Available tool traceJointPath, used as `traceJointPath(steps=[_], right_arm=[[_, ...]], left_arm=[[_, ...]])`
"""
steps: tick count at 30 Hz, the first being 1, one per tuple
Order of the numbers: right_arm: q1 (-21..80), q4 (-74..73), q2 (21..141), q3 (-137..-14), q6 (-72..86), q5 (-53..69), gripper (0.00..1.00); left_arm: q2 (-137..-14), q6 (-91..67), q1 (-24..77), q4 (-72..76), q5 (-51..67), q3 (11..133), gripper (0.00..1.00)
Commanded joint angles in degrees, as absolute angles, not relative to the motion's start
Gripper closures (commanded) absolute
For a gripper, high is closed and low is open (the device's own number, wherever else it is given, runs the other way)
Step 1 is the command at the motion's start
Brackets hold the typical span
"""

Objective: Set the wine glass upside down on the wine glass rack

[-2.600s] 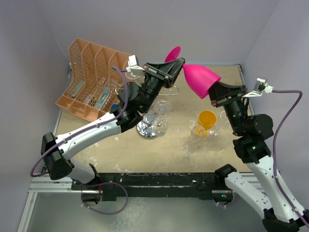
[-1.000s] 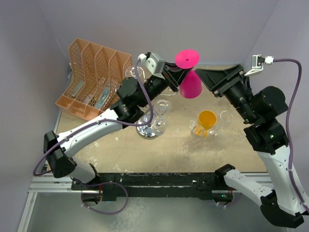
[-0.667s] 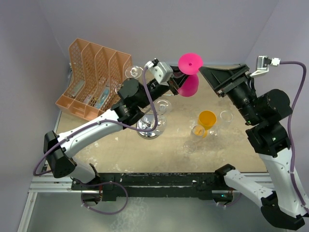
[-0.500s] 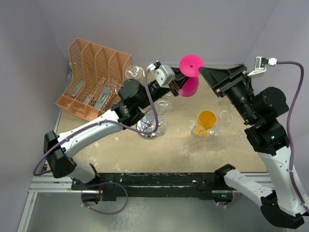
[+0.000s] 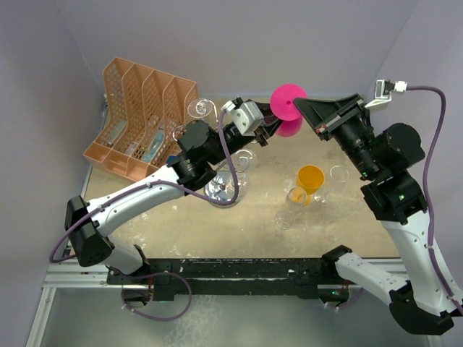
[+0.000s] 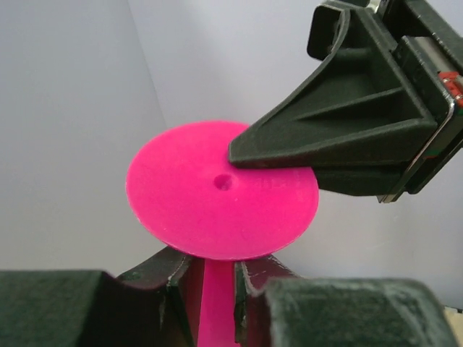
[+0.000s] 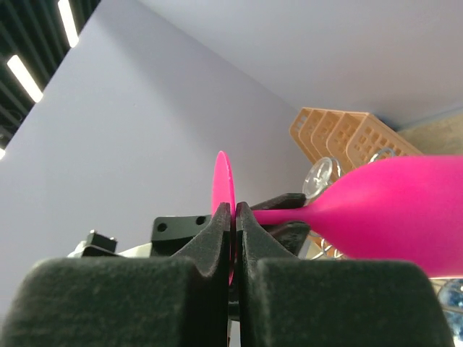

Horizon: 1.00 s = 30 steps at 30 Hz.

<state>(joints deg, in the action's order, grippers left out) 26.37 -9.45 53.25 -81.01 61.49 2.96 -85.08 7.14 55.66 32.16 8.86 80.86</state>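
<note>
Pink glass [image 5: 288, 108] hangs foot-up in the air, near the rack [image 5: 224, 189]. Right gripper [image 7: 233, 217] is clamped on its foot. Left gripper [image 5: 269, 130] straddles the stem, can't tell if it's squeezing.

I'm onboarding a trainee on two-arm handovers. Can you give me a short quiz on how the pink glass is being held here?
1. True or false: the pink wine glass is held bowl-up.
2. The right fingers pinch its: A stem, B foot disc, C bowl?
3. Fill in: the left fingers flank its ____.
Key: 1 false; 2 B; 3 stem.
</note>
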Motion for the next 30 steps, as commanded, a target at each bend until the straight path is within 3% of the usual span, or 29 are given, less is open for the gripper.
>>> traceJointPath(steps=[1, 6, 17, 24, 30], right_arm=[[26.6, -2.9, 53.0, -83.2, 61.0, 4.6, 1.00], [26.6, -2.2, 52.2, -83.0, 60.5, 1.4, 1.00], [26.6, -3.4, 54.6, -81.9, 54.4, -7.2, 1.00], [26.6, -0.8, 57.4, -77.2, 54.8, -3.8, 1.00], [26.6, -0.9, 62.6, -77.5, 52.0, 3.1, 1.00]], left_arm=[[-82.5, 3.9, 56.1, 35.9, 7.6, 80.9, 0.79], [-79.8, 0.5, 56.2, 37.1, 3.2, 78.5, 0.65], [-60.9, -8.7, 56.2, 34.7, -13.8, 62.1, 0.68], [-52.1, -18.6, 56.2, 9.6, -27.5, 65.1, 0.69], [-46.9, -22.3, 56.2, -1.9, -30.8, 63.5, 0.69]])
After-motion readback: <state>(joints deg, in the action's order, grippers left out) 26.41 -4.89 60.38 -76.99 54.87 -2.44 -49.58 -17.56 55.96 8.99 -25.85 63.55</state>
